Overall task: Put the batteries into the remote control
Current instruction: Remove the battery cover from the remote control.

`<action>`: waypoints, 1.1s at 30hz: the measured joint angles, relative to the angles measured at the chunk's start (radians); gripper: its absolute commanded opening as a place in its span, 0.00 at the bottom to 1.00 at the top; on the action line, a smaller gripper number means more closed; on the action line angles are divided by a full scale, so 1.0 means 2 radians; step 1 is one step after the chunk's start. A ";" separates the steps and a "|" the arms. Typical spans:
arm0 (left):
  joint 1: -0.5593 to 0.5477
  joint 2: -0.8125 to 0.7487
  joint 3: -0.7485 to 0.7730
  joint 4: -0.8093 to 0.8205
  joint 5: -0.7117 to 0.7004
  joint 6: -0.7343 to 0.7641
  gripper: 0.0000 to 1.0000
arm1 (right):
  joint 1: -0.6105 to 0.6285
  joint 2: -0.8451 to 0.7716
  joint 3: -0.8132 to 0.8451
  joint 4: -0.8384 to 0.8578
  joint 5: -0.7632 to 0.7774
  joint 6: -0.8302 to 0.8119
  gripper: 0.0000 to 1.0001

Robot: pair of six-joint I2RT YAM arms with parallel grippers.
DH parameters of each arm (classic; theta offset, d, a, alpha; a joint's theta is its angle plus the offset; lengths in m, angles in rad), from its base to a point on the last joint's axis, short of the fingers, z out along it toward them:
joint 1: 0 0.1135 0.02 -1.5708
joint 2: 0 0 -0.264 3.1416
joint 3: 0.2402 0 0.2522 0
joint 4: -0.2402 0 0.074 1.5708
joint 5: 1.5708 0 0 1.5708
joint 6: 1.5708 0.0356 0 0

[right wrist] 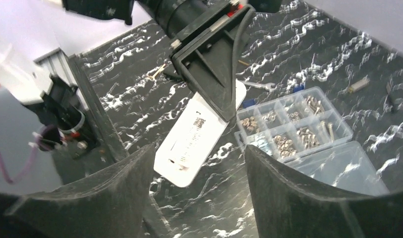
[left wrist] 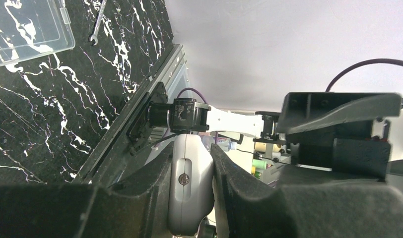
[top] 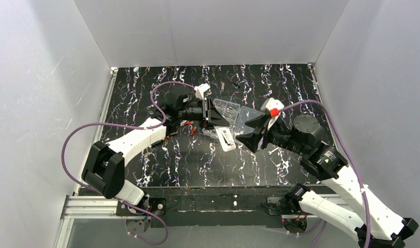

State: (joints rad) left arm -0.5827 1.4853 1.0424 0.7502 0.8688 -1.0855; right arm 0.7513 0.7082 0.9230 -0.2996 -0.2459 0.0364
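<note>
The remote control (top: 226,138) is a slim white slab held just above the black marbled table, with its plain labelled back (right wrist: 197,134) facing the right wrist camera. My left gripper (top: 217,124) is shut on its far end; in the left wrist view the remote's narrow edge (left wrist: 189,183) is pinched between the two black fingers (left wrist: 140,198). My right gripper (top: 245,142) stands open just right of the remote's free end, nothing between its fingers (right wrist: 284,198). I cannot make out any batteries.
A clear compartment box (right wrist: 294,124) with screws and nuts lies behind the remote, its lid (top: 251,116) open to the right. A small wrench (top: 273,151) lies under the right arm, another wrench (right wrist: 261,86) lies by the box. Small orange pieces (top: 191,128) sit under the left arm.
</note>
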 measured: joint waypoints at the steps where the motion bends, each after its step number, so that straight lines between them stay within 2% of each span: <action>1: 0.000 0.000 0.000 0.000 -0.001 0.000 0.00 | 0.000 0.009 0.016 -0.014 0.011 0.024 0.79; 7: 0.000 0.006 0.000 0.000 -0.003 0.000 0.00 | 0.033 0.085 0.116 -0.083 0.070 0.105 0.82; 18: 0.000 0.009 0.000 -0.012 -0.004 0.004 0.00 | 0.062 0.170 0.123 -0.164 0.110 0.151 0.85; 28: 0.000 0.009 0.000 -0.013 -0.004 0.005 0.00 | 0.064 0.173 0.123 -0.168 0.106 0.152 0.72; 33: 0.000 0.009 0.000 -0.013 -0.004 0.005 0.00 | 0.068 0.180 0.123 -0.168 0.101 0.152 0.69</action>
State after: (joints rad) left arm -0.5831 1.5032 1.0424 0.7246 0.8604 -1.0748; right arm 0.8864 1.0687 1.1690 -0.6353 -0.0444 0.3405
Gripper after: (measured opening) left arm 0.260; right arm 0.704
